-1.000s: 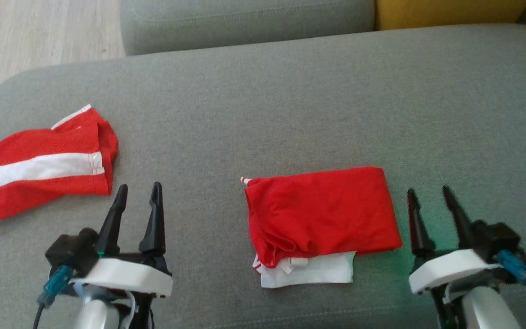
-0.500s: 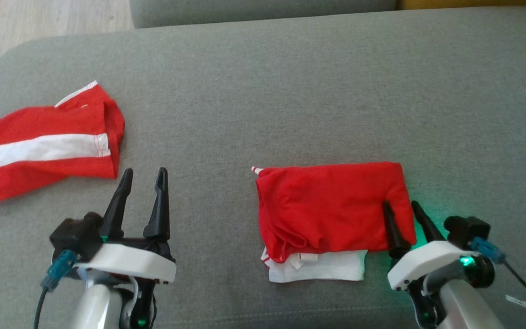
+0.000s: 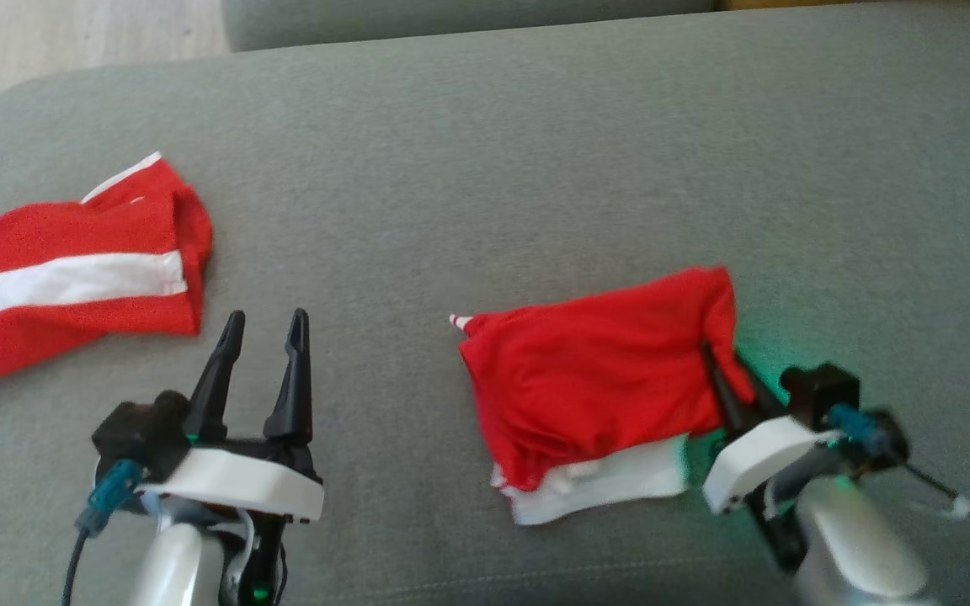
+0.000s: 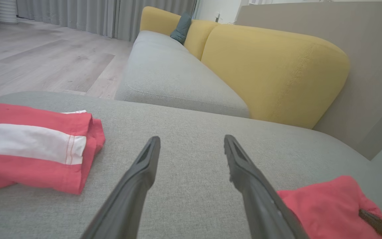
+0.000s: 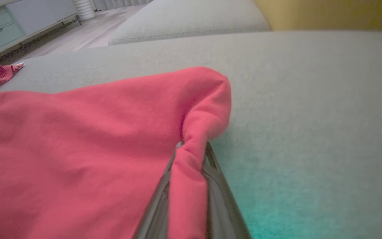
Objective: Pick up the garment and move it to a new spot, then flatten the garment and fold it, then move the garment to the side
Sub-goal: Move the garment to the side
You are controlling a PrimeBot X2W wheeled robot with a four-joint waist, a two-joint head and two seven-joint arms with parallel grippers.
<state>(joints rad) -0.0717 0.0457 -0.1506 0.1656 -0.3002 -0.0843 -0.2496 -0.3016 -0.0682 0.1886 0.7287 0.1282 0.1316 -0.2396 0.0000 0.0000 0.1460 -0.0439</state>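
I see my right gripper (image 3: 725,370) pinching the right edge of the folded red garment (image 3: 594,383), with a ridge of cloth squeezed between its two fingers and bunched up there. The garment lies on the grey sofa cushion (image 3: 485,168), right of centre, with white fabric showing under its near edge. My left gripper (image 3: 267,318) hovers spread and empty above the cushion, near a second red garment with a white stripe (image 3: 64,282) at the far left.

Red garment (image 3: 594,379), grey sofa (image 3: 485,168)
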